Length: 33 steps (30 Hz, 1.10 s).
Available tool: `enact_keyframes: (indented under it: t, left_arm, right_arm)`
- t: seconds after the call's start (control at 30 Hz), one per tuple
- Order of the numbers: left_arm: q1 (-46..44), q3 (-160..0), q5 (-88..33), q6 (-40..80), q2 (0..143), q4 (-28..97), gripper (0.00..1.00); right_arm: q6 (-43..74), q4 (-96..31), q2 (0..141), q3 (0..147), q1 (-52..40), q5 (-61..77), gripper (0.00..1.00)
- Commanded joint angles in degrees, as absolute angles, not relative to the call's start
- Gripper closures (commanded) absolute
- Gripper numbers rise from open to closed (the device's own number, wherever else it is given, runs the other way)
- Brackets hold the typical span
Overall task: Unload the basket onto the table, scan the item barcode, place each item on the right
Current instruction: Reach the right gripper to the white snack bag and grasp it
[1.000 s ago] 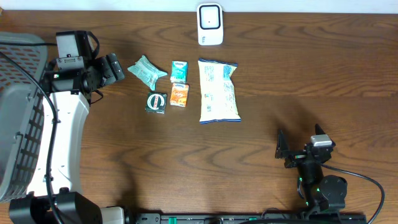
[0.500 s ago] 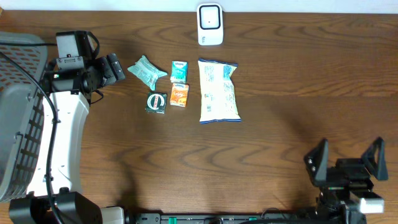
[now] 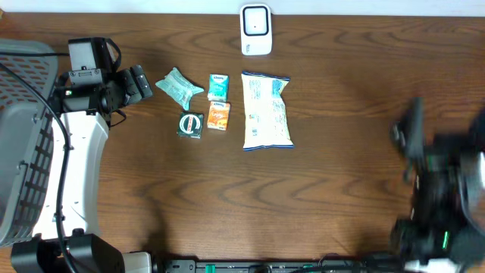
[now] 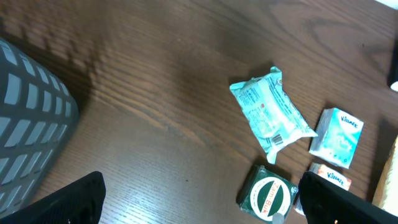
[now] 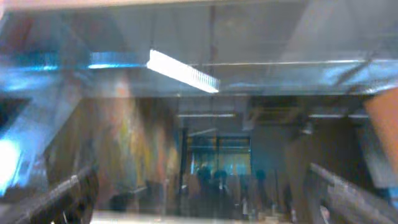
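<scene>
The white barcode scanner [image 3: 256, 29] stands at the table's far edge. Below it lie a teal wipes pack [image 3: 179, 85], a teal Kleenex box [image 3: 218, 86], an orange Kleenex box [image 3: 218, 115], a green Zam-Buk tin [image 3: 190, 125] and a white snack bag [image 3: 266, 111]. My left gripper [image 3: 140, 82] hangs open just left of the wipes pack [image 4: 272, 115], holding nothing; its view shows the tin [image 4: 267, 196] near the right finger. My right gripper [image 3: 447, 135] is a blur at the right, open and empty. Its camera faces the room, away from the table, fingers [image 5: 56, 199] wide apart.
A grey mesh basket [image 3: 19, 144] stands at the left edge beside the left arm; its wall [image 4: 31, 124] fills the left of the left wrist view. Bare wood lies between the items and the right arm.
The right arm has swung up from the front edge toward the right and farther back, tilting its camera off the table. The left arm and the items have not moved.
</scene>
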<state>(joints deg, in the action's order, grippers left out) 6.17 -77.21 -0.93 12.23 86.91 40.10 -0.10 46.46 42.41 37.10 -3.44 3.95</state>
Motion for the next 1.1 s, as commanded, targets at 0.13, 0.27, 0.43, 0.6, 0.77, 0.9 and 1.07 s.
enact_keyframes:
  t: [0.13, 0.27, 0.43, 0.6, 0.77, 0.9, 1.07]
  left_arm:
    - [6.4, -76.9, -0.6, 12.7, 87.3, 40.3, 0.03]
    - [6.4, -76.9, -0.6, 12.7, 87.3, 40.3, 0.02]
    - [6.4, -76.9, -0.6, 12.7, 87.3, 40.3, 0.02]
    - [6.4, -76.9, -0.6, 12.7, 87.3, 40.3, 0.02]
    - [6.4, -76.9, -0.6, 12.7, 87.3, 40.3, 0.02]
    - [6.4, -76.9, -0.6, 12.7, 87.3, 40.3, 0.02]
    - [6.4, -76.9, -0.6, 12.7, 87.3, 40.3, 0.02]
  right_arm:
    - [-1.1, 25.6, 68.9, 58.0, -3.2, 42.2, 0.01]
    - [8.8, 30.6, 79.4, 61.4, -5.2, 51.2, 0.01]
    - [27.3, 37.4, 87.9, 63.0, -8.3, 37.2, 0.01]
    - [30.6, 36.4, 92.2, 67.2, -12.6, 26.9, 0.01]
    - [22.8, 19.8, 96.8, 80.2, -16.0, 23.5, 0.01]
    - [15.8, -2.3, 102.0, 92.9, -16.3, 21.1, 0.01]
    - [4.4, -24.7, 109.6, 102.3, -16.3, 20.9, 0.01]
